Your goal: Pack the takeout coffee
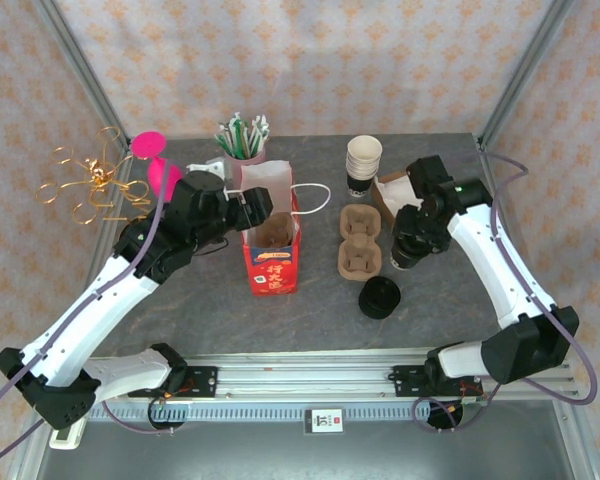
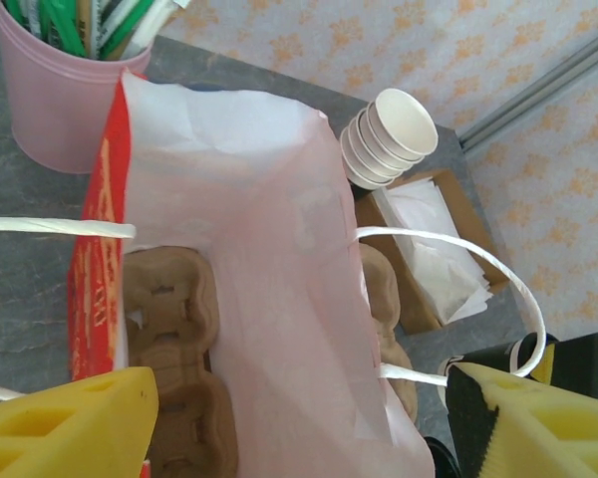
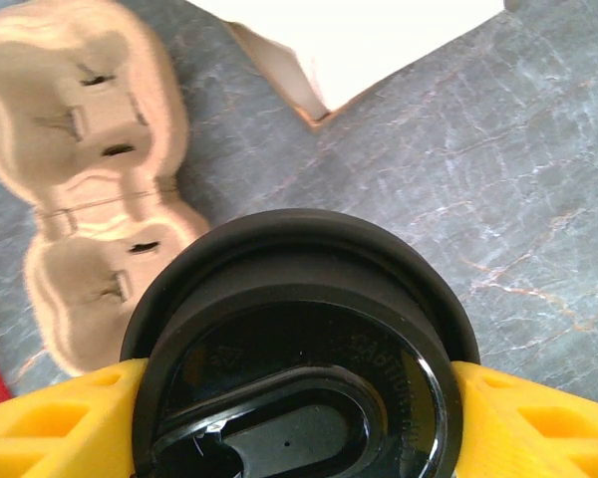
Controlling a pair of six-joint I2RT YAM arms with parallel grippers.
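A red paper bag [image 1: 271, 262] with white handles stands at the table's middle, with a brown cup carrier [image 2: 169, 329] lying inside it. My left gripper [image 1: 256, 209] hovers at the bag's mouth, open. Its yellow fingers [image 2: 70, 423] straddle the bag's white inner wall [image 2: 279, 299] without pinching it. To the right, my right gripper [image 1: 412, 250] is shut on a coffee cup with a black lid [image 3: 299, 368], held upright between its yellow fingers [image 3: 538, 428]. The cup hangs just right of a second brown carrier [image 1: 360, 240], which sits on the table with its pockets bare [image 3: 90, 169].
A stack of black lids [image 1: 380, 297] stands in front of the table carrier. At the back are a stack of paper cups [image 1: 364, 165], a brown box of napkins [image 1: 390, 192] and a pink tub of straws [image 1: 242, 142]. A gold wire stand [image 1: 90, 185] is at the far left.
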